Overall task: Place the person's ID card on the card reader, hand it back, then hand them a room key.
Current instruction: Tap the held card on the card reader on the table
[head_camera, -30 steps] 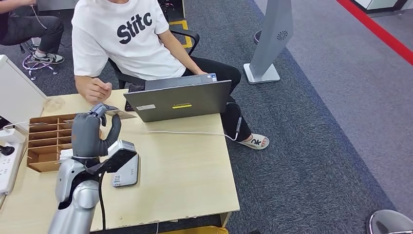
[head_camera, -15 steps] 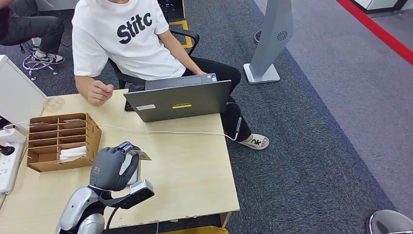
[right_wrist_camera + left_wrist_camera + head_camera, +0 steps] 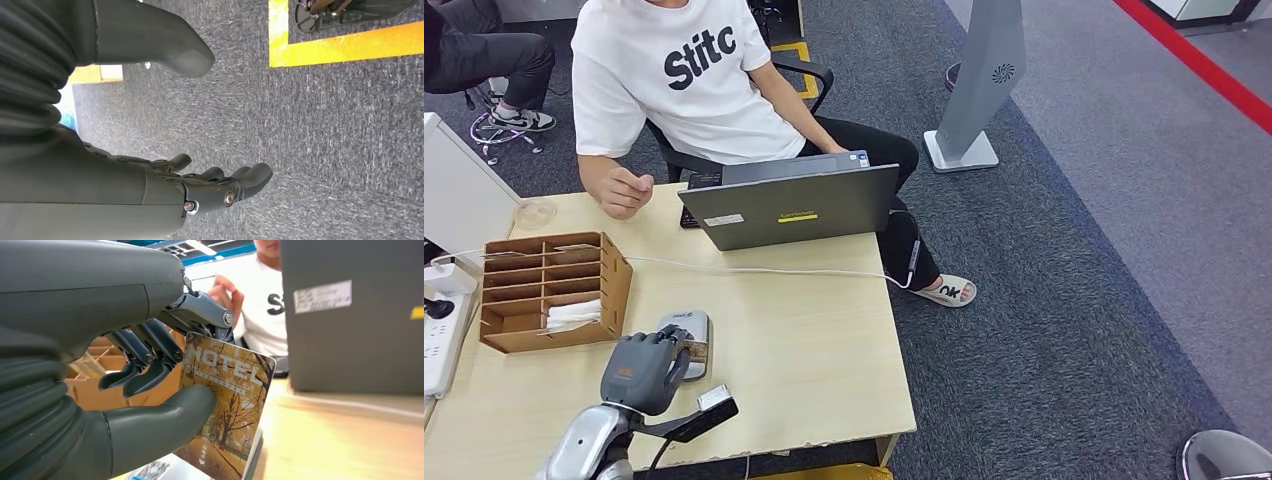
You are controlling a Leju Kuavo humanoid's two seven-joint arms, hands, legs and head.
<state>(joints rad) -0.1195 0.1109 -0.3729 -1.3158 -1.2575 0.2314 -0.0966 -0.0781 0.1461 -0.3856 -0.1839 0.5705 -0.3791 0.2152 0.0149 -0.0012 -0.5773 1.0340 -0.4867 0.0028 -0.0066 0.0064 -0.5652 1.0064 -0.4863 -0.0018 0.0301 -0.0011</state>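
My left hand [image 3: 646, 370] hovers low over the near part of the table, pinching a card [image 3: 227, 400] between thumb and fingers. The card is printed with HOTEL and autumn trees. Its lower edge sits just above or on the grey card reader [image 3: 686, 335], and I cannot tell whether they touch. In the head view the card [image 3: 696, 349] shows as a small brown patch at the fingertips. The person in a white T-shirt [image 3: 689, 75] sits across the table with a fist [image 3: 627, 190] raised above it. My right hand [image 3: 200, 185] hangs over the carpet, fingers apart and holding nothing.
A cardboard slot box [image 3: 549, 290] with white cards [image 3: 574, 313] stands left of the reader. A grey laptop [image 3: 794, 205] sits at the far edge, with a white cable [image 3: 754, 270] running across the table. A power strip [image 3: 439, 335] lies at the left edge.
My left hand drew back from near the person's fist with the card and came down over the card reader at the near side of the table.
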